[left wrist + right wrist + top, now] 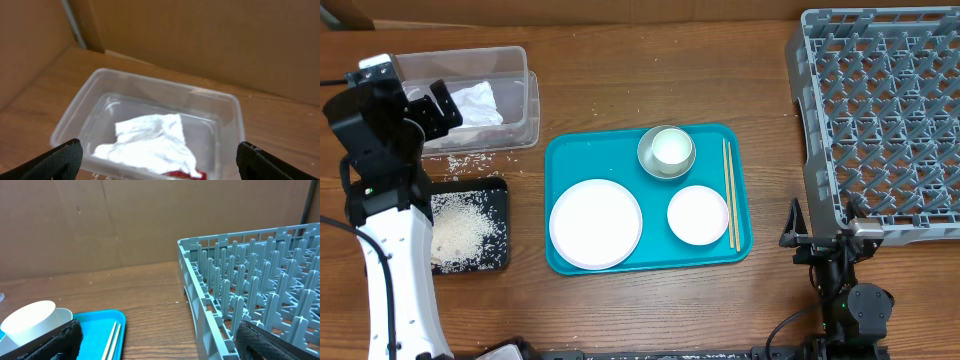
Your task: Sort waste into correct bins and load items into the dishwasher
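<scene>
The clear tub (515,60) at the back left holds the crumpled white napkin (475,100) and the red wrapper (185,174). My left gripper (438,108) hovers open and empty at the tub's near rim; in the left wrist view (160,170) the napkin (150,142) lies between its fingers' line. The black tray (500,190) holds a heap of rice (460,225). The large plate (595,223), small dish (698,214), silvery bowl (667,150) and chopsticks (730,195) lie on the teal tray (560,150). My right gripper (817,240) is open and empty beside the grey dish rack (880,110). I cannot make out the brown lump.
Loose rice grains (460,160) are scattered on the wood between the tub and the black tray. The right wrist view shows the rack's corner (200,280), the teal tray's edge (117,315) and the chopsticks (112,340). A cardboard wall stands behind the table.
</scene>
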Motion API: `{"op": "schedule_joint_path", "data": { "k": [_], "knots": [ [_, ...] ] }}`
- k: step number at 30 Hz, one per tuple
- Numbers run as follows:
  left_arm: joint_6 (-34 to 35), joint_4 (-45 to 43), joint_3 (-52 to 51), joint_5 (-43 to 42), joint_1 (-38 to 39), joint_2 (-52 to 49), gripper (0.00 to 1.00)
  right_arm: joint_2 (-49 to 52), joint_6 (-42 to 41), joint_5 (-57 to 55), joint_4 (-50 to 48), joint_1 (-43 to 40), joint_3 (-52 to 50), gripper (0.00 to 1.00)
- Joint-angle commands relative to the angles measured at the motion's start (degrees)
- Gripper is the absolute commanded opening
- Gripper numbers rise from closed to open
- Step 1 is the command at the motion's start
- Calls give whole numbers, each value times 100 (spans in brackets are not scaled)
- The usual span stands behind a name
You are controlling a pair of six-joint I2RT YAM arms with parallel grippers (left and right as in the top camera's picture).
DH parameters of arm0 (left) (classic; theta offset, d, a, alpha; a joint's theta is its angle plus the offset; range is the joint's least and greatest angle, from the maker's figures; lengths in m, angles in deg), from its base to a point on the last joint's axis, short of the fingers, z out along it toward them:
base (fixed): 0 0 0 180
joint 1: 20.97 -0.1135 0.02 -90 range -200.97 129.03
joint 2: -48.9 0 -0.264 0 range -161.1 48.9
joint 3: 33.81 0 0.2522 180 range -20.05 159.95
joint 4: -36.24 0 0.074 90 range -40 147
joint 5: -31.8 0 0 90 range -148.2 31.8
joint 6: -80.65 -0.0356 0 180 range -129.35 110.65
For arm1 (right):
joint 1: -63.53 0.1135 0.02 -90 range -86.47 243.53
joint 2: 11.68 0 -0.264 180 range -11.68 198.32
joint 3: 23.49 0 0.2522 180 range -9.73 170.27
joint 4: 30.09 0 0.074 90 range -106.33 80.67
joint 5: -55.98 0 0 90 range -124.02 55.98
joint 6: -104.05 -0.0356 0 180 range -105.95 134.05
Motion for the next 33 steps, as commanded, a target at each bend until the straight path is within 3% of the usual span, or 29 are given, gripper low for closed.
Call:
{"op": "schedule_joint_path", "data": {
  "k": [1,8,22,26,31,33],
  "knots": [
    [177,313,20,490,-184,221,100,-68,20,-52,-33,-15,-57,100],
    [1602,1246,20,581,-866,245,100,-68,20,-52,-33,-15,-57,100],
    [1663,1703,20,588,-960,243,100,-68,-70,-22,-50,-15,-57,100],
    [1663,1705,20,588,-960,243,100,-68,-1340,1342,-219,-4,-57,100],
    [1663,1707,20,588,-960,243,100,-68,-4332,4288,-951,-4,-57,100],
    [1663,1709,20,588,-960,243,100,-68,-5501,4968,-988,-4,-57,100]
  ]
}}
